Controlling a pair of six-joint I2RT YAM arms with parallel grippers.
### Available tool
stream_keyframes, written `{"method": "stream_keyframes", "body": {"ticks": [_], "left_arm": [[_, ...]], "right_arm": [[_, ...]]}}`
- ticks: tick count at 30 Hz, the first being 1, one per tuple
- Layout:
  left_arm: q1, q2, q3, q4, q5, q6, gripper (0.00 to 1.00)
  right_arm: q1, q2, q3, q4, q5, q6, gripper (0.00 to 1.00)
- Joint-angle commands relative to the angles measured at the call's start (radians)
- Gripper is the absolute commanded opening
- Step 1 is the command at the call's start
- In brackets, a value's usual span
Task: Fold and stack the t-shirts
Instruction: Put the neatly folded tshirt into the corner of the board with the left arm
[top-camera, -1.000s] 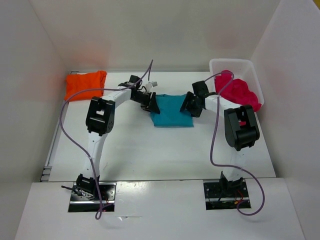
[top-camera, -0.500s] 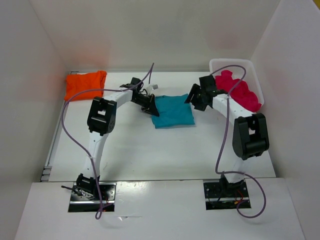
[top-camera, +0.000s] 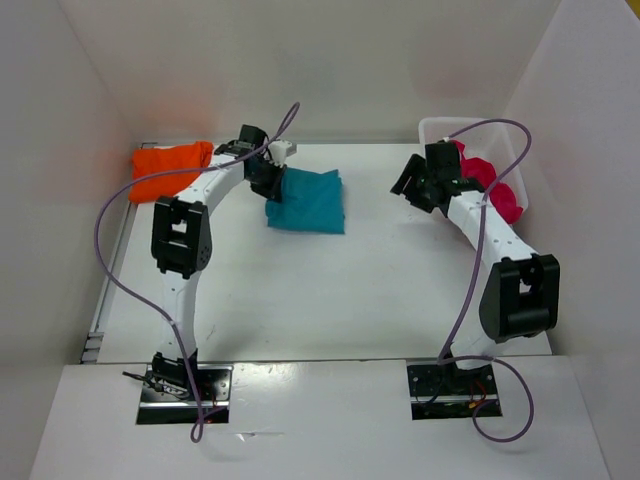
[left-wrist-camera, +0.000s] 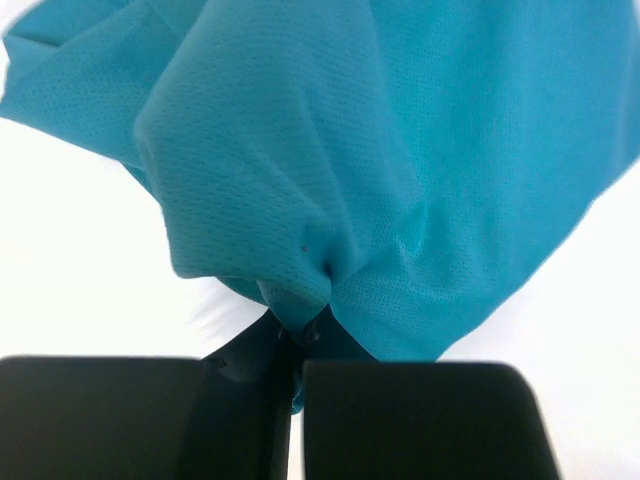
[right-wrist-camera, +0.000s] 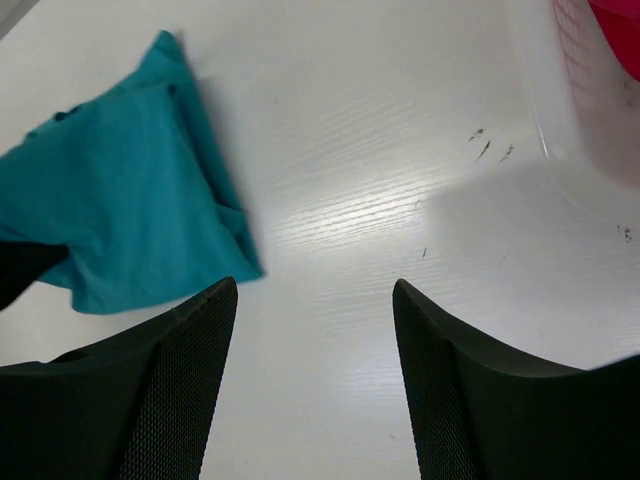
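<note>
Teal t-shirt (left-wrist-camera: 400, 150) pinched in left gripper (left-wrist-camera: 298, 345) — right gripper (right-wrist-camera: 313, 300) gapes empty.

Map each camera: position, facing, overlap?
Top external: above and behind the bases, looking down on the table; left arm and right arm show, with orange shirt, teal shirt, basket.
Left wrist: faces the teal shirt, pinched in its shut left jaws.
Right wrist: faces the table between its open right jaws.
Shared: all three see the teal shirt.

The teal t-shirt (top-camera: 308, 200), orange t-shirt (top-camera: 168, 165) and pink-red t-shirt (top-camera: 506, 200) are plain; the table (top-camera: 350, 290) is white.
</note>
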Motion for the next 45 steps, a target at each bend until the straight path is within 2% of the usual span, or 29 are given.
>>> {"method": "stream_keyframes", "body": {"ticks": [1, 10, 17, 29, 37, 40, 43, 45], "left_arm": [[0.041, -0.079, 0.05, -0.032, -0.256, 0.13, 0.0], [0.084, -0.088, 0.068, 0.075, -0.63, 0.296, 0.0], [0.163, -0.099, 0.092, 0.135, -0.755, 0.398, 0.0], [0.31, -0.067, 0.259, 0.114, -0.718, 0.451, 0.0], [0.419, 0.119, 0.543, -0.06, -0.651, 0.4, 0.0], [0.419, 0.195, 0.583, -0.083, -0.665, 0.4, 0.0], [0.44, 0.29, 0.681, -0.147, -0.643, 0.359, 0.0], [0.454, 0.332, 0.787, -0.167, -0.643, 0.339, 0.04]], "right_arm": [[0.001, -0.05, -0.021, -0.018, 0.034, -0.024, 0.69], [0.001, -0.06, -0.021, -0.018, 0.043, -0.042, 0.69], [0.001, -0.08, -0.042, -0.018, 0.043, -0.042, 0.69], [0.001, -0.08, -0.052, -0.018, 0.043, -0.051, 0.69], [0.001, -0.071, -0.052, -0.018, 0.043, -0.062, 0.69], [0.001, -0.049, -0.027, -0.018, 0.034, -0.062, 0.69], [0.001, -0.038, -0.004, -0.029, 0.024, -0.071, 0.69], [0.001, -0.038, -0.004, -0.038, 0.024, -0.071, 0.69]]}}
